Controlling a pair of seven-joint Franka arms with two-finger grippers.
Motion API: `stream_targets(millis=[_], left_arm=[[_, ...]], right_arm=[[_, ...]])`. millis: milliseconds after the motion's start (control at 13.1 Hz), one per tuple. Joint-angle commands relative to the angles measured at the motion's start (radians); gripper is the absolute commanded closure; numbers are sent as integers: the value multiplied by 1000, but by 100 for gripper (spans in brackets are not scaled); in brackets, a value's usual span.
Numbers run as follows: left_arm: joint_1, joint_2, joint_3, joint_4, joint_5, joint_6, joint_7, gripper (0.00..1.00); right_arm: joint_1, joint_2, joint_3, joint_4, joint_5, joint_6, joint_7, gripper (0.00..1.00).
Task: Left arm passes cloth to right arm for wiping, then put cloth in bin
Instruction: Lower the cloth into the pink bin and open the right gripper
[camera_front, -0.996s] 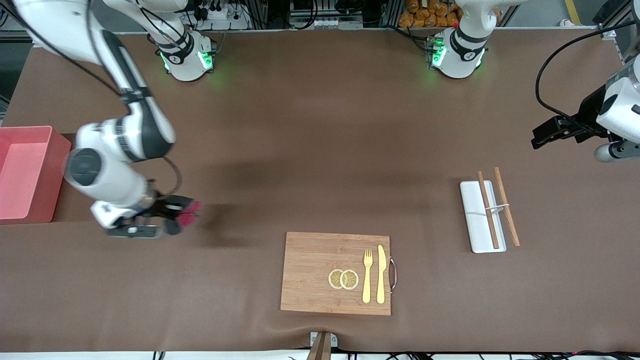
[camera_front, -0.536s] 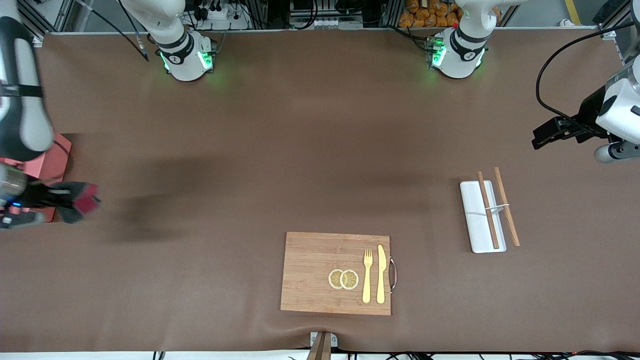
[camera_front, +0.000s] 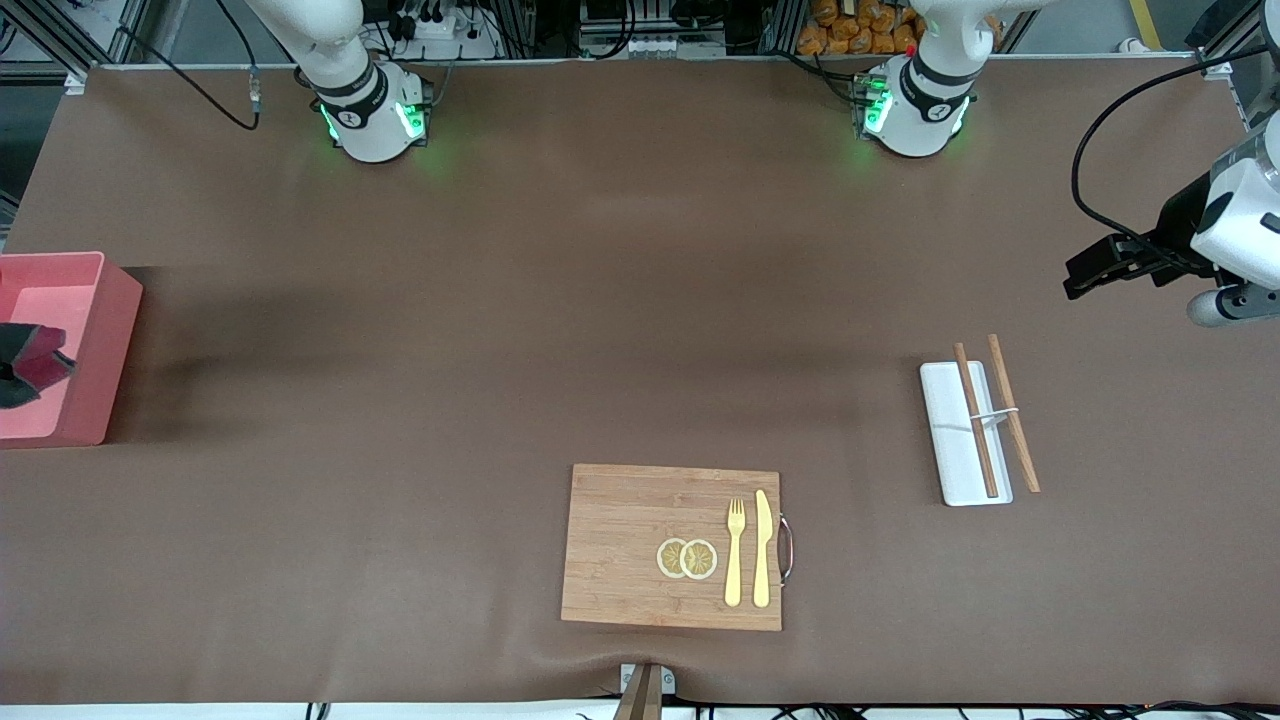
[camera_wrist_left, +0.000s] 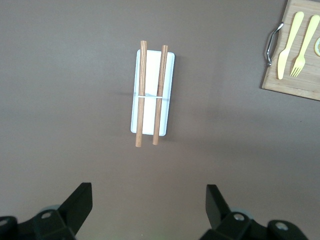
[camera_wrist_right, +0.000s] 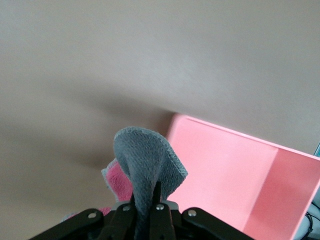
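Observation:
The cloth (camera_front: 45, 364), dark grey with a crimson side, hangs over the salmon-pink bin (camera_front: 95, 330) at the right arm's end of the table. My right gripper (camera_wrist_right: 145, 202) is shut on the cloth (camera_wrist_right: 146, 157), which stands up in a fold between its fingers. The bin (camera_wrist_right: 240, 180) shows just past it. In the front view that arm is almost wholly outside the picture. My left gripper (camera_front: 1078, 278) waits in the air at the left arm's end, open (camera_wrist_left: 149, 200) with nothing between its fingers.
A white tray with two wooden chopsticks (camera_front: 965, 432) lies under the left gripper's view (camera_wrist_left: 152, 92). A wooden cutting board (camera_front: 620, 545) holding lemon slices, a yellow fork and knife sits near the front camera.
The right arm has swept the cloth toward the right arm's end of the table, from over bare table to over the bin. The left arm has stayed still.

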Motion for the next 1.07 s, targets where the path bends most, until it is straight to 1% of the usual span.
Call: stream_targets(millis=[0, 306, 383, 460, 536, 766, 996], left_arm=[[-3, -8, 0, -5, 26, 9, 13, 0], [3, -13, 7, -5, 26, 6, 19, 0], [3, -13, 7, -5, 26, 9, 19, 0], [3, -11, 7, -5, 26, 9, 19, 0], [3, -10, 7, -5, 26, 9, 19, 0], [4, -11, 7, -7, 26, 9, 19, 0], [4, -10, 7, -8, 24, 6, 19, 0]], right_arm=[[-68, 166, 20, 113, -48, 62, -110, 100], [-123, 252, 20, 113, -46, 214, -242, 100], [-133, 264, 20, 111, -43, 218, -251, 100], [-136, 281, 20, 111, -43, 219, -250, 49], [-137, 288, 20, 111, -33, 220, -250, 0], [-156, 291, 23, 113, -29, 219, -248, 0], [-150, 269, 31, 114, -28, 208, -245, 0]])
